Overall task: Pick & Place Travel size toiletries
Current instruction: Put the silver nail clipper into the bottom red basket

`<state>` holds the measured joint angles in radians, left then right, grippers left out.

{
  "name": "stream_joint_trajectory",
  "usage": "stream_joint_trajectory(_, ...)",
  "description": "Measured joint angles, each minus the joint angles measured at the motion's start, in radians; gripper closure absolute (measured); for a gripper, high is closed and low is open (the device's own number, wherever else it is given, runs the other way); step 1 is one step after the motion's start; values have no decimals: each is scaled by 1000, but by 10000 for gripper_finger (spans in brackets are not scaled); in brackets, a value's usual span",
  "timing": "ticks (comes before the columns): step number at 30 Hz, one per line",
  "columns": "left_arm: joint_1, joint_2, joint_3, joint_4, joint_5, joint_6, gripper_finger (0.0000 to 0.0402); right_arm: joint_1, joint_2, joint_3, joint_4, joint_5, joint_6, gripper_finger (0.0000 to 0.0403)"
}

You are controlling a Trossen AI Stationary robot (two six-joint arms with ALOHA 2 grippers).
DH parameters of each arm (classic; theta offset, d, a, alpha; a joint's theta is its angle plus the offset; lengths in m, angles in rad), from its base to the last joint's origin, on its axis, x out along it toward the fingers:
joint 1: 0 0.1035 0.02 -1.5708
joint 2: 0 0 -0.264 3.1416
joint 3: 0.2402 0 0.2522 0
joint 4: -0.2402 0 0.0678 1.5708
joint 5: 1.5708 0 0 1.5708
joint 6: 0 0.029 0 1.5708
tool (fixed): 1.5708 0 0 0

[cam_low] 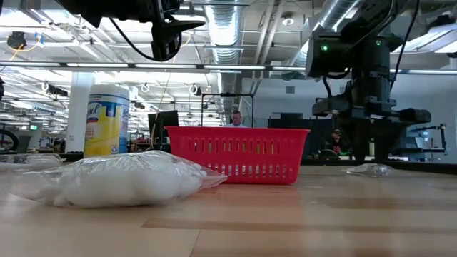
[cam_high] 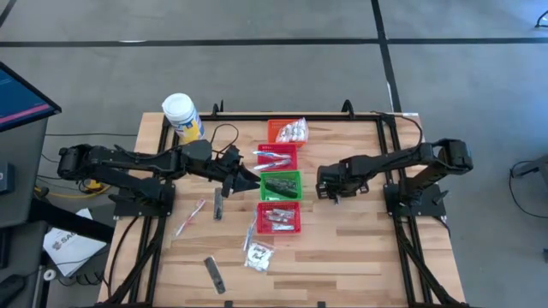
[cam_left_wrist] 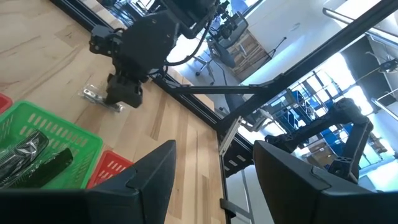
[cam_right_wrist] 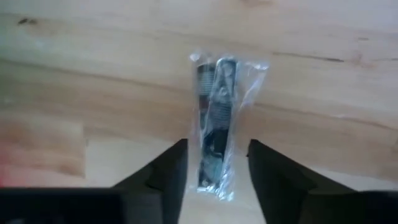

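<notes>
The right pincer (cam_right_wrist: pixel 214 163) hangs low over the right half of the wooden surface (cam_high: pixel 360 248), its fingers spread with a gap between them, straddling a small clear sachet (cam_right_wrist: pixel 217 121) that lies flat on the wood and holds a slim silvery, dark-printed item. The sachet looks light and thin, its film crinkly and probably slippery, so it will likely slide or buckle instead of resisting; the firmer item inside seems the place to pinch, across its narrow width near the middle, not the loose film at the edges. Nothing crowds it: the green basket (cam_high: pixel 281 184) with dark packets, the red basket (cam_high: pixel 279 217) below it and another red basket (cam_high: pixel 277 156) above stand in a column near the surface's centre, apart from the sachet. The left pincer (cam_left_wrist: pixel 211 180), fingers spread and empty, hovers just beside the green basket (its arm would be the nearest obstacle on a carry toward the baskets). Loose toiletries lie toward the near edge, and a white jar (cam_high: pixel 181 116) stands at the far left corner.
</notes>
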<state>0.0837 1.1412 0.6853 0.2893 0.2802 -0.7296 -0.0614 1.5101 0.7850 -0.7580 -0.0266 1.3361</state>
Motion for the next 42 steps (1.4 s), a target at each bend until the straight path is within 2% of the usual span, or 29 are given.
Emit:
stream_joint_trajectory(6,0,0,0,0,0,0,192,62,0,56,0,-2,0,177)
stream_joint_trajectory(10,0,0,0,0,0,5,192,90,0,69,-1,-2,28,154)
stream_joint_trajectory(16,0,0,0,0,-3,16,192,100,0,39,-50,1,86,154)
stream_joint_trajectory(27,0,0,0,1,-11,19,192,71,0,-28,27,6,44,154)
stream_joint_trajectory(34,0,0,0,5,-11,19,192,58,0,-29,37,56,32,154)
stream_joint_trajectory(42,0,0,0,5,-11,19,192,68,93,-23,36,38,-36,154)
